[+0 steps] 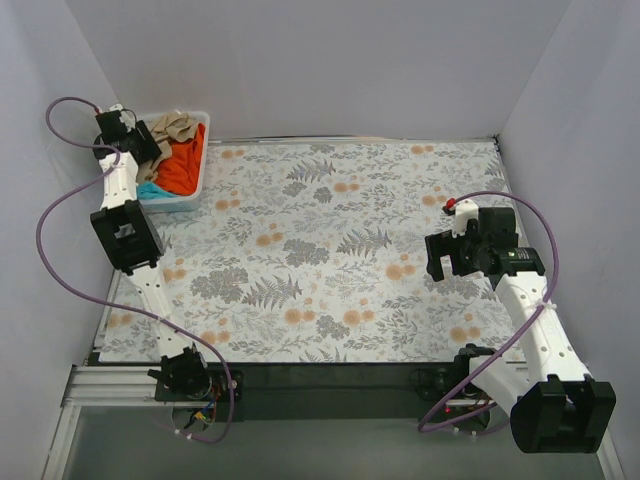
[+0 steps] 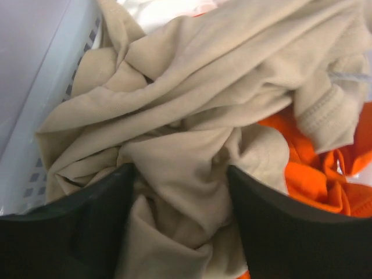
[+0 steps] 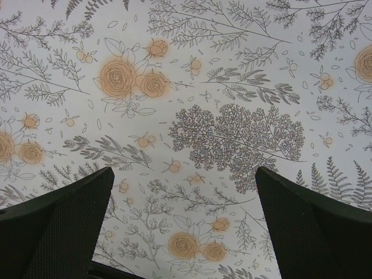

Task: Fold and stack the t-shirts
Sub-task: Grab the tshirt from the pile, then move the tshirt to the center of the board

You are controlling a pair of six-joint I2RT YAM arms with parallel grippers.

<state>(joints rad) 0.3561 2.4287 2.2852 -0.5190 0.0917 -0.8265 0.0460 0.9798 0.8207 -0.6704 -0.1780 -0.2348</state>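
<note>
A crumpled tan t-shirt [image 1: 172,128] lies on top of a bright orange t-shirt [image 1: 183,165] in the white basket [image 1: 197,188] at the far left, with a teal piece [image 1: 152,190] at the near end. My left gripper [image 1: 150,150] is down in the basket. In the left wrist view the gripper [image 2: 181,192] is open, its jaws standing either side of a raised fold of the tan t-shirt [image 2: 221,87] and touching it. Beside it are the orange t-shirt [image 2: 314,168] and a white piece [image 2: 157,11]. My right gripper [image 1: 440,262] hangs open over the table cover, empty [image 3: 183,174].
The floral table cover [image 1: 330,240] spans the table between grey walls. The basket wall [image 2: 40,116] runs close along the left finger. A purple cable loops beside each arm.
</note>
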